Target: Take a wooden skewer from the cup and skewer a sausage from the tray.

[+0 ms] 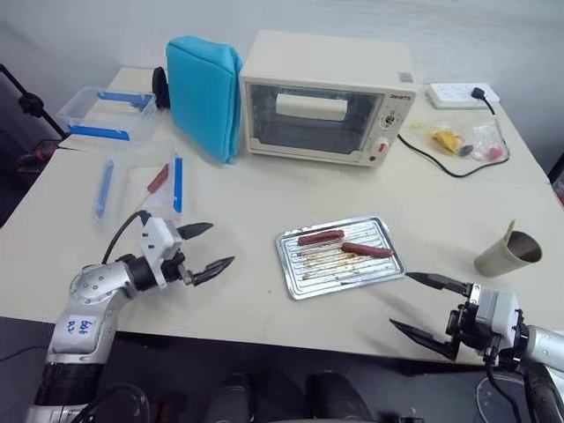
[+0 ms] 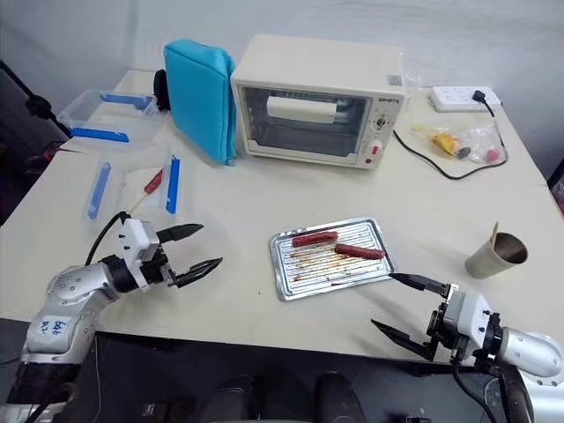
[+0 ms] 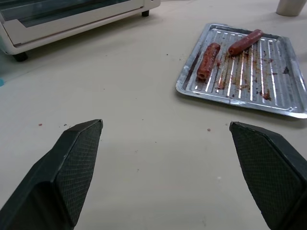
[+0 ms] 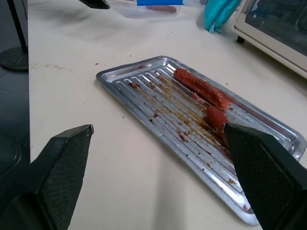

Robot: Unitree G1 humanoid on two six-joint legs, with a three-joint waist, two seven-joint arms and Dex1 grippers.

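Left gripper [image 1: 207, 246]: empty, jaws spread wide, held level over bare table [image 1: 256, 203] and aimed toward the tray; forearm low at the near left edge. Likely parked in readiness, perhaps to steady the tray or sausage later.

Tray [image 1: 291, 264]: silvery, ridged, grease-stained, lying at mid-table in front of the toaster oven [image 1: 326, 97], within reach of both arms. Holds two sausages: a darker one [image 1: 320, 237] toward the oven, and the redder, slimmer sausage [image 1: 367, 250] just beside it on the cup side.

Right gripper [image 1: 425, 307]: empty, jaws wide apart, level, pointing in toward the tray from the near right edge; the cup lies behind and to its right.

Cup [image 1: 508, 255]: greyish metal, on the table's right side, well apart from the tray. A pale wooden skewer [image 1: 510, 228] pokes above its rim, not yet taken.
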